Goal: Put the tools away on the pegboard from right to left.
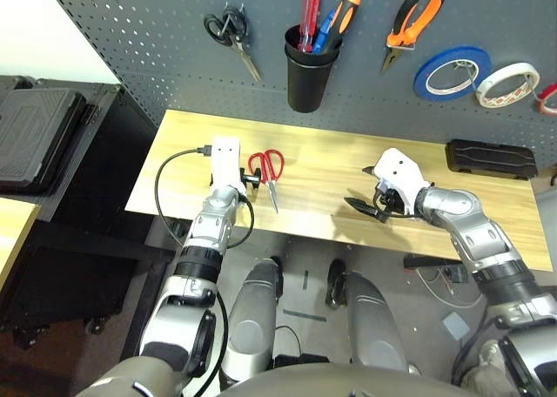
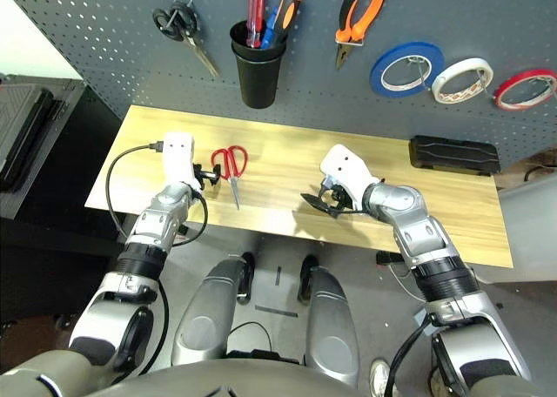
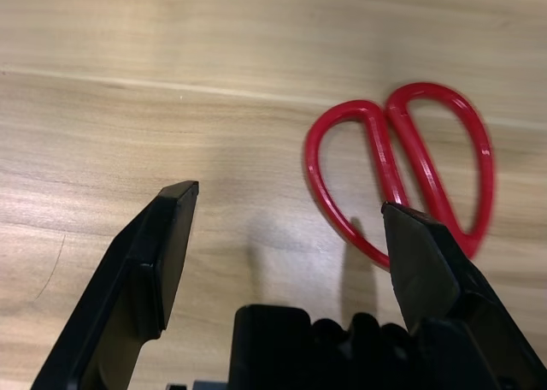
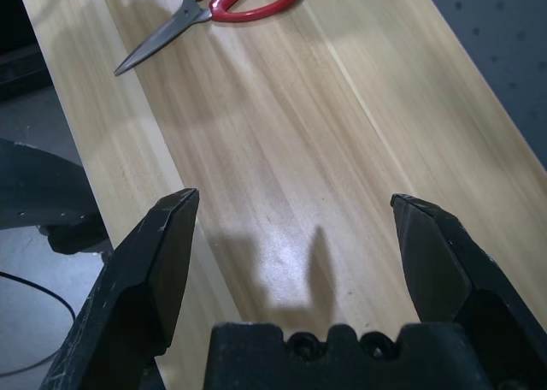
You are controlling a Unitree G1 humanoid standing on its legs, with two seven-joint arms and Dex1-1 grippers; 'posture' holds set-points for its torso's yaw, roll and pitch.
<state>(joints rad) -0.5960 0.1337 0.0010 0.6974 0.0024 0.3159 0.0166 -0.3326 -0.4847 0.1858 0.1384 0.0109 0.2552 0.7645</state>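
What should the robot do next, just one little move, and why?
I think the open black left claw should slide a little toward the robot's right, over the red-handled metal scissors. They lie on the pale wooden table, and their handles aren't between its fingers yet. The orange-and-black pliers already hang on the grey pegboard.

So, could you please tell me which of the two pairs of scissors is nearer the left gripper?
The red-handled scissors, lying on the table right beside the left gripper; the black-handled scissors hang on the pegboard.
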